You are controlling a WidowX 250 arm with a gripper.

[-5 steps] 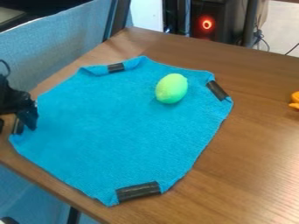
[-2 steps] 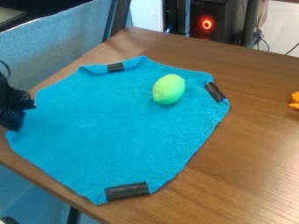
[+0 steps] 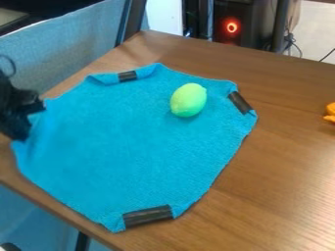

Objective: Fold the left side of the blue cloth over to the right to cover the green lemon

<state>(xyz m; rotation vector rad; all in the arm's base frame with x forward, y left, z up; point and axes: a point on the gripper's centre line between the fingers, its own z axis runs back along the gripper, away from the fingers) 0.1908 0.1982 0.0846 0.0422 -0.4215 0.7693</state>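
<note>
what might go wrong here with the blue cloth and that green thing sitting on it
The hand is right at the left side of the blue cloth, so a pull there could drag or bunch it.

The green lemon-shaped thing rests loose on the cloth and looks rounded, so it might roll if the cloth shifts.

The cloth's lower left side lies near the edge of the table, so a shift that way might leave it hanging over.
</note>
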